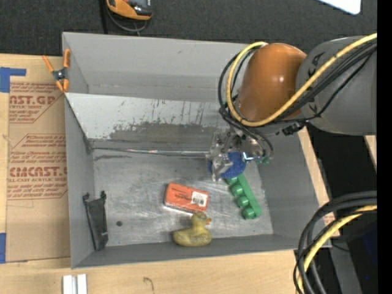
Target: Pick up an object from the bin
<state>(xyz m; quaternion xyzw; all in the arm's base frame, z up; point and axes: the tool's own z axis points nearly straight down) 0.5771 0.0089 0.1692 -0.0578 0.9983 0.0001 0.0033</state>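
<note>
My gripper point(222, 163) hangs low at the right of the bin floor, right over a small blue round thing point(233, 167) that lies against its fingers. Whether the blue thing sits between the fingers I cannot make out. A green block of joined cylinders point(245, 196) lies just below and to the right of the blue thing. An orange flat box with a white label point(186, 198) rests left of the green block, near the middle of the floor. A yellow rubber duck point(193, 231) lies below the box by the front wall.
A black angular piece point(96, 218) leans against the left wall at the front left. The arm with its orange cover and yellow-black cables comes in from the right above the bin's right side.
</note>
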